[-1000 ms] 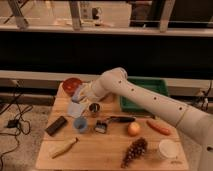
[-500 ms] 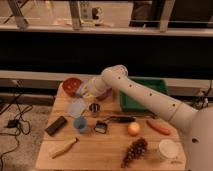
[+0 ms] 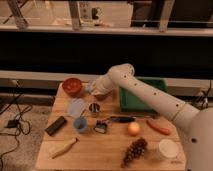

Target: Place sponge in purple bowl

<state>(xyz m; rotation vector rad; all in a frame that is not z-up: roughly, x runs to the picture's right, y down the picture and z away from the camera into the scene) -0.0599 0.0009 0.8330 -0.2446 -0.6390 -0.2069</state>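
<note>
Above centre, the gripper (image 3: 93, 90), its hold impossible to tell, hung by what seemed the sponge (image 3: 88, 89). Released there, it might have dropped beside the red-orange bowl (image 3: 71, 86), missing the purple bowl (image 3: 103, 96).

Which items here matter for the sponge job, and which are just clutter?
Job: sponge, at the gripper; purple bowl, close by it.
Clutter: red-orange bowl, pale blue sheet, blue cup, metal cup, black block, banana, green tray, carrot, grapes.
</note>
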